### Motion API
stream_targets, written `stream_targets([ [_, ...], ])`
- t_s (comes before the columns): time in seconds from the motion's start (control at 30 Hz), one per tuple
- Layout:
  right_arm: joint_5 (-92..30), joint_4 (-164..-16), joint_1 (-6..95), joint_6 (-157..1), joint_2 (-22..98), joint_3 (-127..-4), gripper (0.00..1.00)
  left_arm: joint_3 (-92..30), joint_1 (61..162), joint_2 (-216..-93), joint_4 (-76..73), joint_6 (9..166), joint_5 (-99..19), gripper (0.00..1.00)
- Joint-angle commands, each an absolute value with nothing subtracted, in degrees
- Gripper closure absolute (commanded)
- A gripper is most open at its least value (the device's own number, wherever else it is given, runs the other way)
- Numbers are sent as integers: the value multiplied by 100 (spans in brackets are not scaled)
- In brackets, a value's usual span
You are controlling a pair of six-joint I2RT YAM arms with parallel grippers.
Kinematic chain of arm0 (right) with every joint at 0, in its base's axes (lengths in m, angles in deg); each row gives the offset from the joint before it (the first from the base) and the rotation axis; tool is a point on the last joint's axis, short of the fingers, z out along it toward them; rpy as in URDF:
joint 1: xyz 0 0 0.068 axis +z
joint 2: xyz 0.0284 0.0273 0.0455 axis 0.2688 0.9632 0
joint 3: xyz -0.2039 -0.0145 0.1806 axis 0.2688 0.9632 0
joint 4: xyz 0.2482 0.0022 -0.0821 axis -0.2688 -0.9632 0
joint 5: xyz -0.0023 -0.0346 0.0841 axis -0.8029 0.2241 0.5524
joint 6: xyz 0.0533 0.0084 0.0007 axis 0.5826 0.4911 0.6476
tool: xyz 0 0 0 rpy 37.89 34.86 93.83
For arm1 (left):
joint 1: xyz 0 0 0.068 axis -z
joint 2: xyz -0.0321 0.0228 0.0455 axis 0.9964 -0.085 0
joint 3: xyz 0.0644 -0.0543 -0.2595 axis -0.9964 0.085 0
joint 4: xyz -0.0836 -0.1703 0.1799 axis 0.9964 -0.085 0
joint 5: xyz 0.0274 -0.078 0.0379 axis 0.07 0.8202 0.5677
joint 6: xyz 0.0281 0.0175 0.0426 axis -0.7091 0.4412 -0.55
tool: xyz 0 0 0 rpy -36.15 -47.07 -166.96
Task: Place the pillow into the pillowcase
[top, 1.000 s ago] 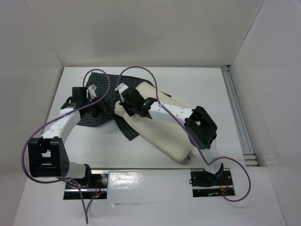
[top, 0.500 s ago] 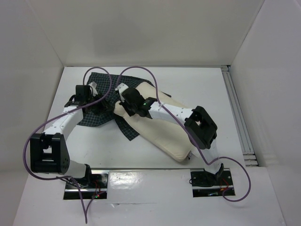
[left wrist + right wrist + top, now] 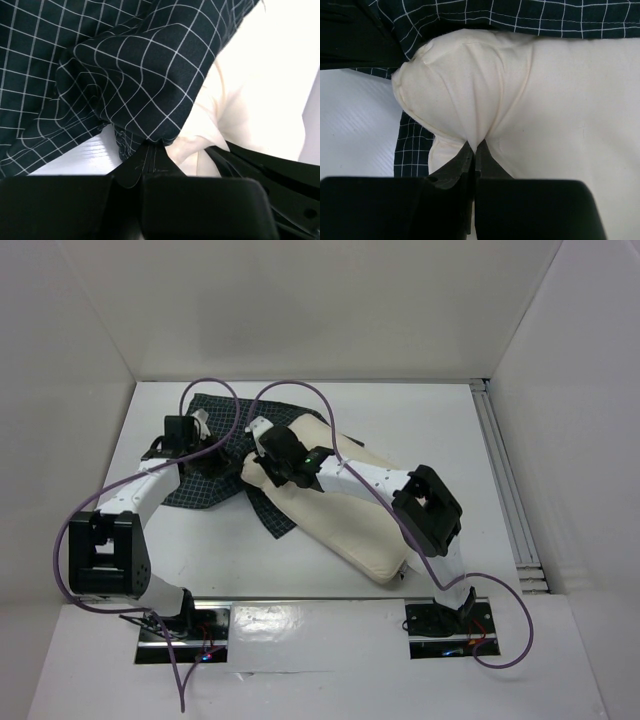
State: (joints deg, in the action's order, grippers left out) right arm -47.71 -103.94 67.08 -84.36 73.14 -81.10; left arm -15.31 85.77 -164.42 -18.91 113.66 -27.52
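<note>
White table [image 3: 420,420] bore a squashy, likely light pillow [image 3: 350,530], right gripper [image 3: 474,145] pinching its corner, left gripper [image 3: 150,145] clamped on the floppy pillowcase [image 3: 125,75].

Bright, even light with soft shadows. Past the left gripper [image 3: 150,148], the pillow [image 3: 235,100] glares white. The gripper looks dark and blurry.

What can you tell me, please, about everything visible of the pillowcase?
The pillowcase is thin dark navy cloth with a fine light grid check. It lies rumpled on the table, its edge overlapping the far end of the pillow. The left claw is shut on a bunched fold; the right claw pinches the pillow's corner beside it.
</note>
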Motion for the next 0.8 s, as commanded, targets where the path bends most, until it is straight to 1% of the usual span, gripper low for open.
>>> stream_targets([
  [0.0, -4940, -10433, 6631, -8397, 7292, -8440, 100, -1806, 8600, -16324, -1713, 11302, -2347, 100],
  [0.27, -4992, -10486, 6631, -8397, 7407, -8643, 100, -1806, 8600, -15998, -1713, 11020, -1706, 100],
  [0.53, -5230, -10592, 6508, -8397, 7469, -9275, 100, -1701, 8705, -15717, -2073, 10836, -1126, 100],
  [0.77, -5309, -10539, 6455, -8397, 7574, -9899, 100, -1982, 8758, -15944, -2425, 10643, -950, 100],
])
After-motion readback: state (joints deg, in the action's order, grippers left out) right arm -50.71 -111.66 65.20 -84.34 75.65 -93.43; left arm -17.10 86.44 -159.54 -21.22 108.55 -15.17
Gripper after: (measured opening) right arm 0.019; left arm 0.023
